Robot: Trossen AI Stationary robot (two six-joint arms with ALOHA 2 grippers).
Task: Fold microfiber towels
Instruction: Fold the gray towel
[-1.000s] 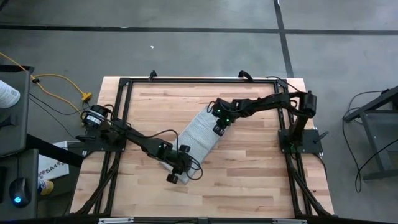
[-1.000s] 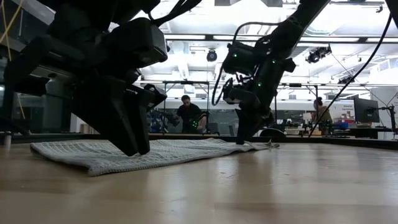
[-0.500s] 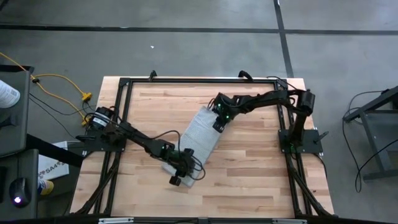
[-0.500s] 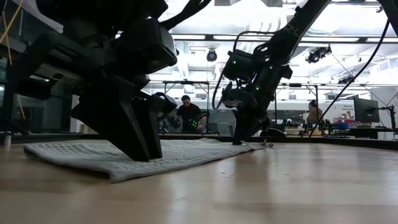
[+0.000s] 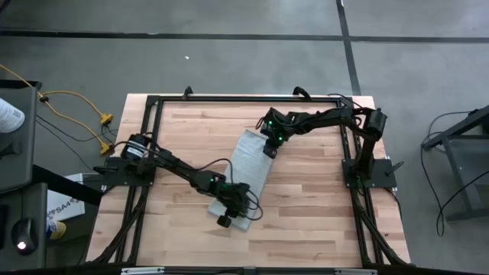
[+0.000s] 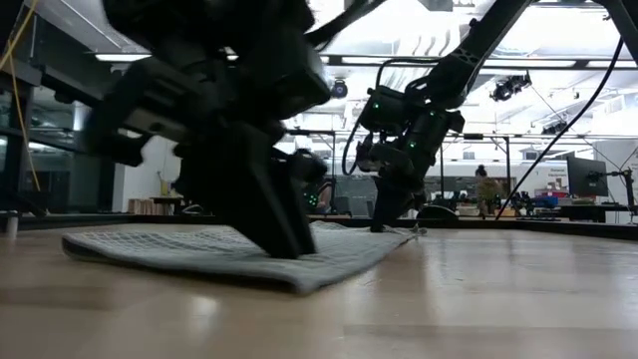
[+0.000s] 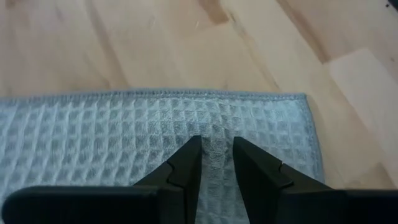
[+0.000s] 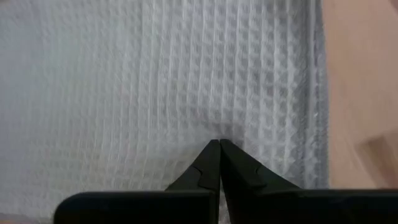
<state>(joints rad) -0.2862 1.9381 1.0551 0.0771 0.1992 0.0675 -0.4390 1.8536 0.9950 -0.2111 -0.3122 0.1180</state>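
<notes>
The light grey microfiber towel (image 5: pixel 248 172) lies flat and slantwise in the middle of the wooden table, one short end far and one near. It also shows in the low view (image 6: pixel 169 249). My left gripper (image 5: pixel 231 215) stands on the towel's near end, part open, with its tips on the towel in the low view (image 6: pixel 284 249). My right gripper (image 5: pixel 268 150) stands on the towel's far end, fingers shut at the cloth (image 8: pixel 219 146). My left gripper presses its two parted fingertips on the towel's top surface (image 7: pixel 216 144), just inside the near short edge and close to a corner (image 7: pixel 303 98). The fingers slant down from above. The towel stays flat on the table. My right gripper has its shut fingertips (image 8: pixel 211 155) on the towel's top surface (image 8: pixel 219 138) near the far short end, a little in from the long edge. The fingers come down from above. The cloth lies flat on the table around them; how much is caught, I cannot tell.
A black frame (image 5: pixel 153 103) runs along the table's edges. Bare wood (image 5: pixel 306 206) lies to the towel's right and near side. In the low view, people (image 6: pixel 488 189) and desks show in the room beyond the table.
My left gripper has moved toward the table's right and near edges, dragging the towel's near end with it. The towel has swung about its far end, which has hardly moved, and now lies steeper. My right gripper has shifted slightly toward the far edge.
</notes>
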